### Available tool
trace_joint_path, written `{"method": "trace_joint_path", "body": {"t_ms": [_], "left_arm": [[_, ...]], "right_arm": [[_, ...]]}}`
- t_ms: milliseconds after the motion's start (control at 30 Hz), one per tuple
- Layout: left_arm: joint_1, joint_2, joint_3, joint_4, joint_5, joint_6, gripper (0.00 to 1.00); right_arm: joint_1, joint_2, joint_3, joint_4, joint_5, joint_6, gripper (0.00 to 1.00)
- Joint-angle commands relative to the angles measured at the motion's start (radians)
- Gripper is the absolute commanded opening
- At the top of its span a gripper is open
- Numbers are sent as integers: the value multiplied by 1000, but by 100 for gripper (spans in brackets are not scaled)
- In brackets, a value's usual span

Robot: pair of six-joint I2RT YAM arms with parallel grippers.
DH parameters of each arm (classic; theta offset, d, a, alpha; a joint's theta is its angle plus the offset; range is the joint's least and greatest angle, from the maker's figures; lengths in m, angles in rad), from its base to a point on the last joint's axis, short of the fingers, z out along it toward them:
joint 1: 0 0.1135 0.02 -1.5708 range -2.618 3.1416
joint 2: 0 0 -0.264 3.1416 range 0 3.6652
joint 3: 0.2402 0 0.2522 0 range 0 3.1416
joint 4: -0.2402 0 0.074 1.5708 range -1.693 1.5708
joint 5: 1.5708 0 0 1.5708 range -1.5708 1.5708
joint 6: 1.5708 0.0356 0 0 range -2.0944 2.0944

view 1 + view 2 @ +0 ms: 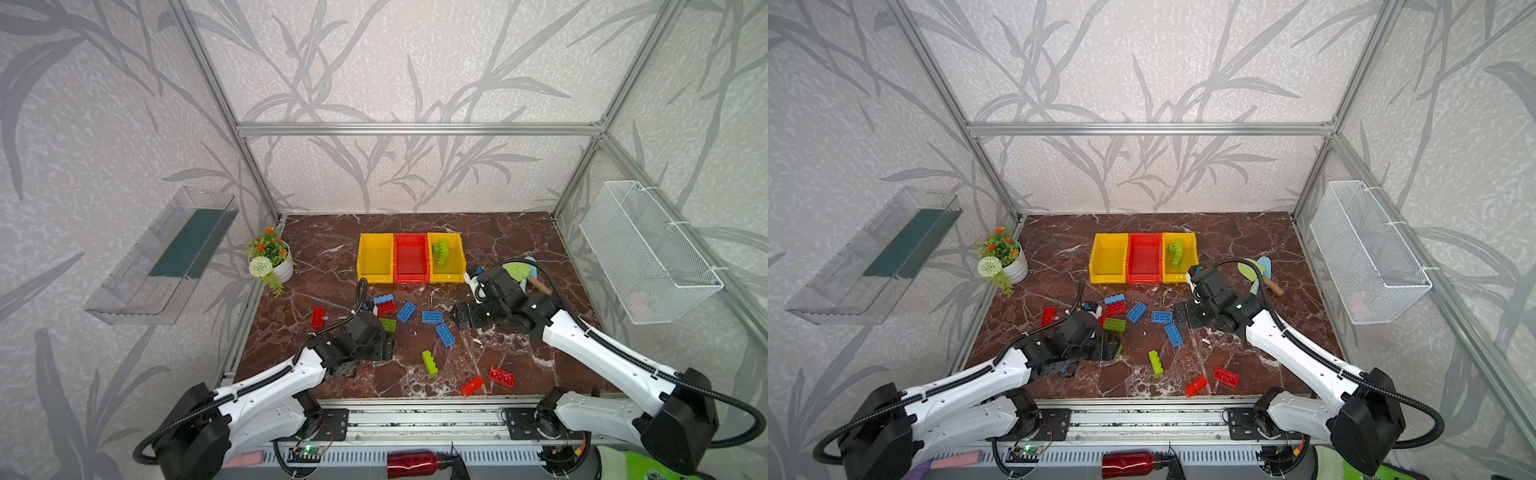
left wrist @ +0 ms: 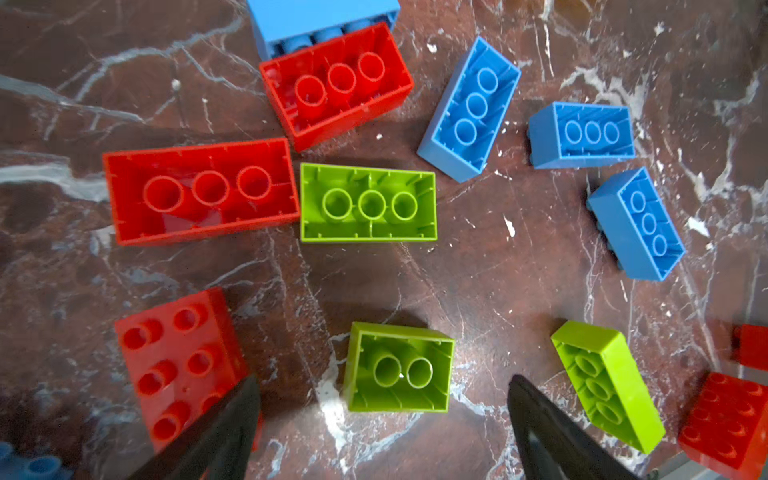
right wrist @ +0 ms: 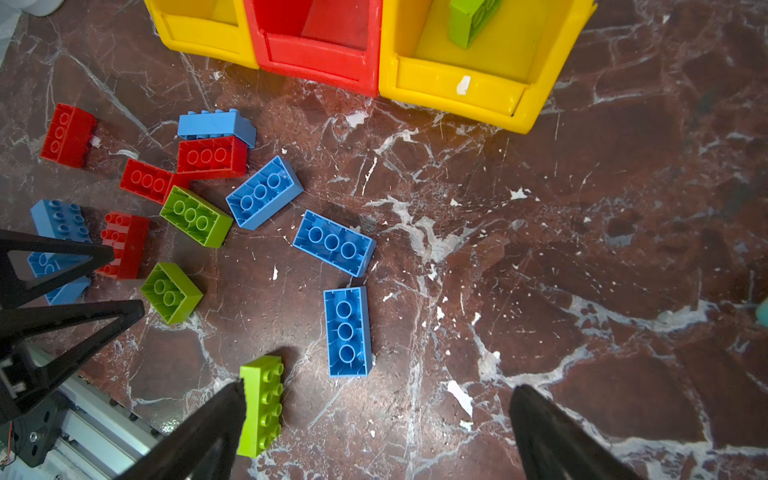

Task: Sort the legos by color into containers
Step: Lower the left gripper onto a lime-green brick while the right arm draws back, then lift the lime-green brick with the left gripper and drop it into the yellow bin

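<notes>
My left gripper [image 2: 383,377] is spread wide with nothing in it; it hangs over the left part of the loose bricks on the table [image 2: 519,270]; in its wrist view a short green brick [image 2: 399,368] lies hollow side up between my two fingers, clear of both; a studded red brick [image 2: 178,365] sits partly behind one finger [image 2: 224,432], and a long green brick [image 2: 609,384] lies past the other; my right gripper [image 3: 378,383] is just as wide and also empty, above the table near the middle of the spread; one of its fingertips [image 3: 224,411] overlaps the edge of the long green brick [image 3: 262,405] in the wrist view, and I cannot tell whether they touch; three blue bricks [image 1: 432,317] lie hollow side up near that gripper, apart from one another; in a top view a fourth blue brick [image 1: 383,299] rests against a hollow-up red brick [image 1: 386,308] nearer the bins; a lone red brick [image 1: 318,317] lies off to the left, and two red bricks [image 1: 501,375] lie near the front edge; the three bins stand side by side, touching, toward the back: the left yellow bin [image 1: 375,277], the red bin [image 1: 410,277] and the right yellow bin [image 1: 446,277]; green bricks [image 1: 440,252] lean inside the right yellow bin
</notes>
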Motion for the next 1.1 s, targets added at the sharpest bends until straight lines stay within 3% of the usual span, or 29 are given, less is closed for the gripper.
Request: {"method": "trace_joint_path", "body": {"t_ms": [0,367,800,1067], "left_arm": [[-28,47,44,-3,-52,18,93],[-63,180,64,45,-66,32,87],[-64,348,124,58,-50,35,53],[-64,347,150,10,-70,14,46]], "right_arm": [[3,-28,-15,21,2,9,99],[3,-41,-55,40,-10,6,99],[2,-115,-91,1,27,-6,99],[2,-177,-91,-26,40,-3,99]]}}
